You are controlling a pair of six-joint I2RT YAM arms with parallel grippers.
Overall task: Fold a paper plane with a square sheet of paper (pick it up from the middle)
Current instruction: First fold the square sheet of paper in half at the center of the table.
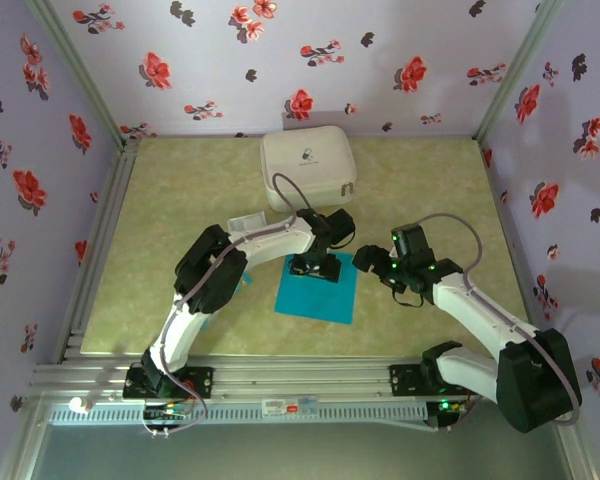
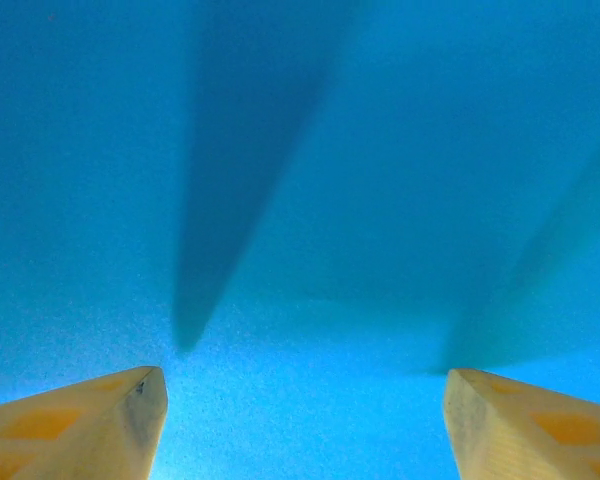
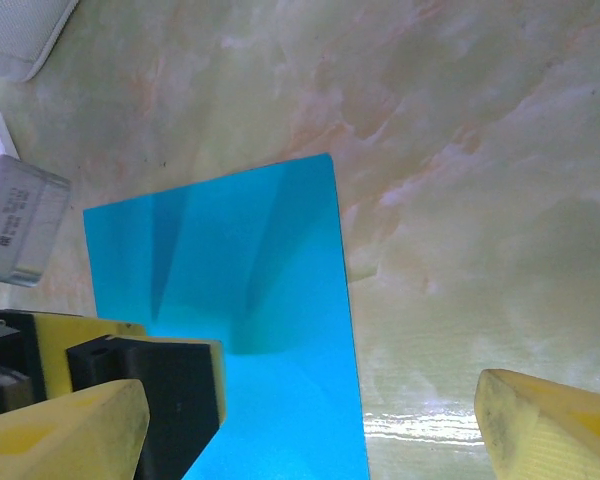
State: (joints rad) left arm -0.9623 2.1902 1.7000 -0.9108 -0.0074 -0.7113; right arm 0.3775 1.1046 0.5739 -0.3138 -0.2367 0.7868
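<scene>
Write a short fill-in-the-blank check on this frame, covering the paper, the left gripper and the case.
1. The sheet of paper lying flat on the table is ____ in colour.
2. The left gripper hangs over that paper with its jaws ____ and nothing between them.
3. The case at the far edge of the table is ____ in colour.
Missing words: blue; open; white.
</scene>
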